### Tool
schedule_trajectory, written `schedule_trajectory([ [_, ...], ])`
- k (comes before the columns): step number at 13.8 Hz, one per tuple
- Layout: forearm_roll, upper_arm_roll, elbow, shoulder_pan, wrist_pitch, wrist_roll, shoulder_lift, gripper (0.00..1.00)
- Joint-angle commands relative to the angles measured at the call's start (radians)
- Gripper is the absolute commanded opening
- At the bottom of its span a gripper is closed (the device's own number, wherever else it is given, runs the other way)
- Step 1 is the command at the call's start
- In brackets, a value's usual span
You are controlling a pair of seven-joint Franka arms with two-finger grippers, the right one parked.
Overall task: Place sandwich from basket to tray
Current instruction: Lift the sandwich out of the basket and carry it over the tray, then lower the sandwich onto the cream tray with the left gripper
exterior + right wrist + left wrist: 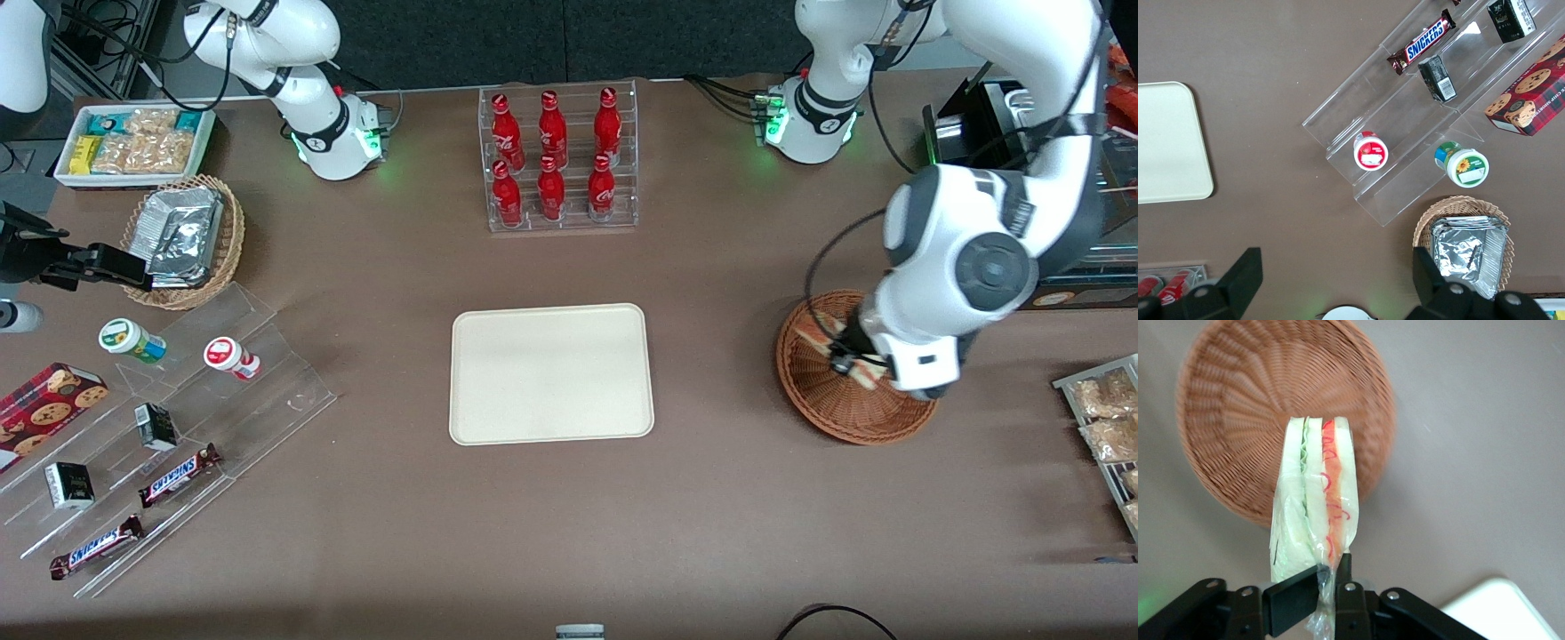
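Left wrist view: tool (1327,587) is clamped on the wrapped end of the sandwich (1315,500), fingers (1293,603) nearly together with only plastic film and bread edge between them. Sandwich hangs lifted above the basket (1238,407), red and green filling stripes showing. A tray (1501,610) corner is visible near the tool. Front view: tool (855,363) sits over the basket (840,411), toward the working arm's end of the worktop (711,516); sandwich (822,340) partly hidden by the wrist. Tray (551,373) lies mid-worktop, well apart from the basket.
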Motion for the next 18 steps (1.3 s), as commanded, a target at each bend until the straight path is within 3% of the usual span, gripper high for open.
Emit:
schedule_trajectory([
  [1, -0.002, 0.012, 0.087, -0.145, -0.033, -0.017, 0.032, 0.00],
  [6, 0.008, 0.013, 0.288, -0.366, 0.017, -0.039, 0.234, 0.00],
  [10, 0.038, 0.015, 0.335, -0.464, 0.233, -0.077, 0.385, 0.00],
  [18, 0.043, 0.013, 0.336, -0.487, 0.391, -0.059, 0.476, 0.00],
])
